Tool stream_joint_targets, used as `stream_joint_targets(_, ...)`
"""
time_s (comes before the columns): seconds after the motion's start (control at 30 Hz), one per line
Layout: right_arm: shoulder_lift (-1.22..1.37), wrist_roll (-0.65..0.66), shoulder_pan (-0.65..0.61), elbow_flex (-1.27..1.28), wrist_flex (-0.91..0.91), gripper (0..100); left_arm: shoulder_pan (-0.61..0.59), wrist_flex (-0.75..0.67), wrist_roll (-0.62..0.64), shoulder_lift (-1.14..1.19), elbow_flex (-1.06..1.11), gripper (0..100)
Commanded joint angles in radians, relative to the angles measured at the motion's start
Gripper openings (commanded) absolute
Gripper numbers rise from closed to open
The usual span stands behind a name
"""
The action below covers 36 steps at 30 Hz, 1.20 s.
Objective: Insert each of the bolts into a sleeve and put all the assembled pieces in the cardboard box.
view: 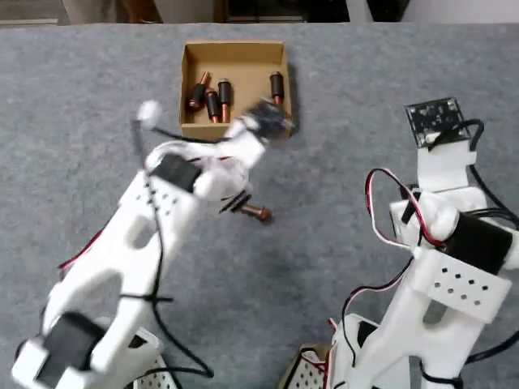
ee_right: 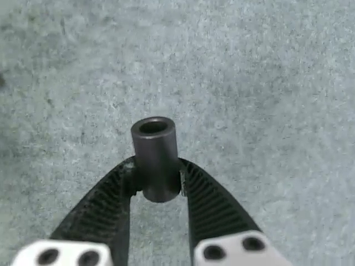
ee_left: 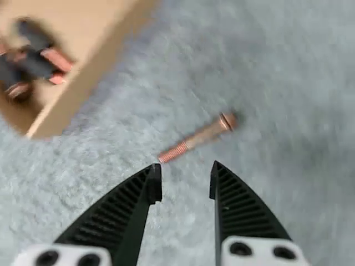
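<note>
Copper catches my eye first: one bare copper-coloured threaded bolt (view: 256,213) lies on the grey felt-like table cover (view: 340,267) near the middle of the high view, well below the open brown cardboard box (view: 235,47) at the upper centre-left. Inside that box I count four assembled pieces (view: 212,99), each a copper bolt seated in a short dark sleeve. Three are bunched toward the box's left side and one lies apart near its right wall. By my reading most of the job is banked, and one pairing is left as far as I can see.

The left gripper (ee_left: 184,180) hangs just short of the loose bolt's threaded end, its black ribbed jaws spread apart and holding nothing. The bolt lies flat on the cover, touching neither jaw. The right gripper (ee_right: 158,178) is pinching a dark cylindrical metal sleeve (ee_right: 155,147) at the end away from its open bore, which faces the wrist camera, with bare cover behind it.

What remains, I judge, is to pick up that bolt, seat it in the held sleeve, and drop the pair in the box. I can't tell whether other loose parts lie hidden beneath the arms.
</note>
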Motion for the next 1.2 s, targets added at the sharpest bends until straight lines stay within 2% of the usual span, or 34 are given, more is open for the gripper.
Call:
stream_joint_targets(0.0, -0.022, 0.009, 0.134, 0.027, -0.086, 0.1, 0.025, 0.138, -0.269, 0.082, -0.164, 15)
stream_joint_targets(0.1, -0.025, 0.038, 0.231, 0.036, -0.103, 0.1, 0.021, 0.164, -0.457, 0.153, -0.186, 14)
stream_joint_targets(0.23, -0.028, 0.048, 0.308, 0.036, -0.101, 0.1, 0.028, 0.161, -0.629, 0.268, -0.196, 7)
stream_joint_targets(0.3, -0.028, 0.049, 0.348, 0.036, -0.101, 0.1, 0.029, 0.161, -0.71, 0.314, -0.199, 8)
stream_joint_targets(0.57, -0.03, 0.049, 0.446, 0.036, -0.103, 0.1, 0.029, 0.098, -0.872, 0.446, -0.298, 11)
stream_joint_targets(0.73, -0.03, 0.049, 0.446, 0.036, -0.101, 0.1, 0.031, 0.095, -0.905, 0.447, -0.299, 11)
stream_joint_targets(0.93, -0.03, 0.049, 0.444, 0.038, -0.101, 0.1, 0.092, 0.089, -0.899, 0.483, -0.305, 10)
stream_joint_targets(1.17, -0.03, 0.049, 0.444, 0.038, -0.092, 0.1, 0.104, -0.081, -0.829, 0.576, -0.307, 11)
